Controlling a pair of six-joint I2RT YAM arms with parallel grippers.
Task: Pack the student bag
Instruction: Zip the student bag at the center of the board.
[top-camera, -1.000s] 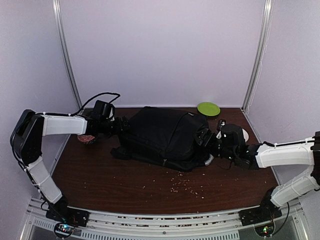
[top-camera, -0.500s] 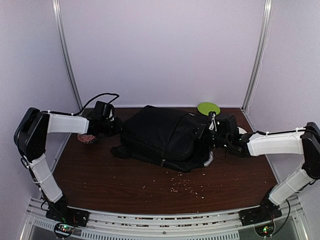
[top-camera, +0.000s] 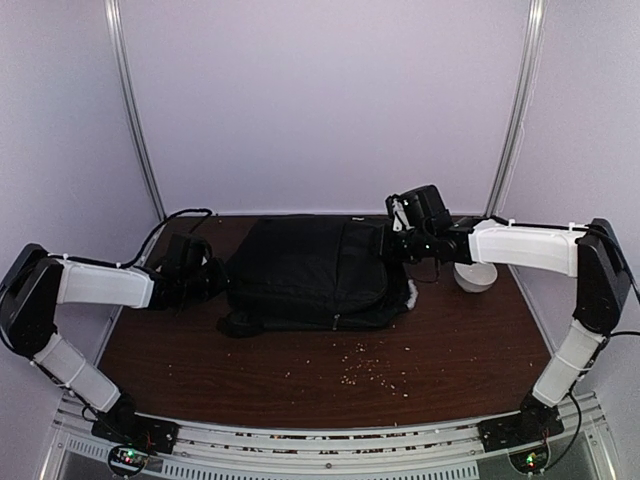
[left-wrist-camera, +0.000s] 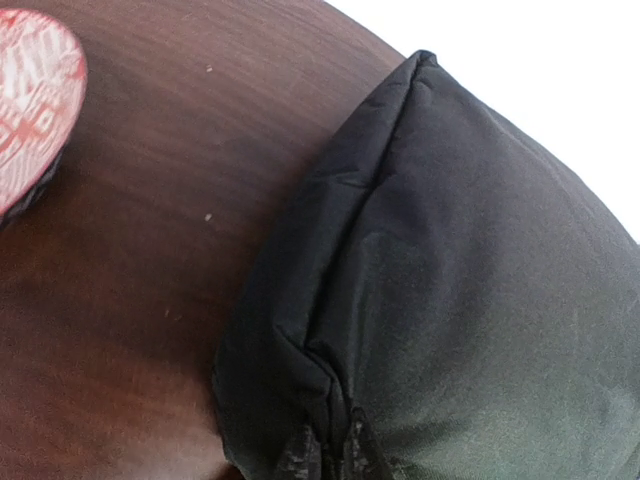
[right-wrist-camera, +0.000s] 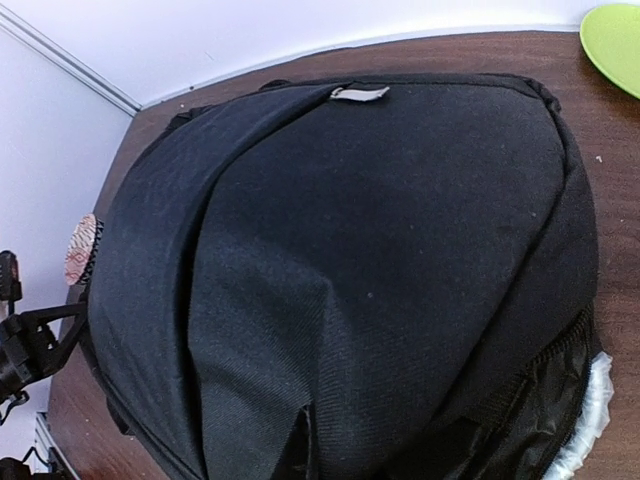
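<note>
Student bag (top-camera: 305, 270) lying flat across the middle of the table (top-camera: 250, 370), one arm at each end.

The left arm (top-camera: 100, 285) reaches in low, its forearm nearly level, and its jaws are pressed together on a fold of fabric at the bag's left end; the left wrist view shows the cloth bunched up toward them. The right arm (top-camera: 520, 245) stretches in higher from the right, wrist tipped down, its jaws pinching the fabric at the bag's far right corner. A red-patterned round thing (left-wrist-camera: 30, 100) lies on the table just beside the left end. A white bowl (top-camera: 475, 275) sits below the right forearm, and a green plate (right-wrist-camera: 615, 40) lies near the bag's right end. Crinkled white plastic (right-wrist-camera: 585, 420) pokes out from under the bag. Crumbs (top-camera: 370, 372) are scattered on the near side.
</note>
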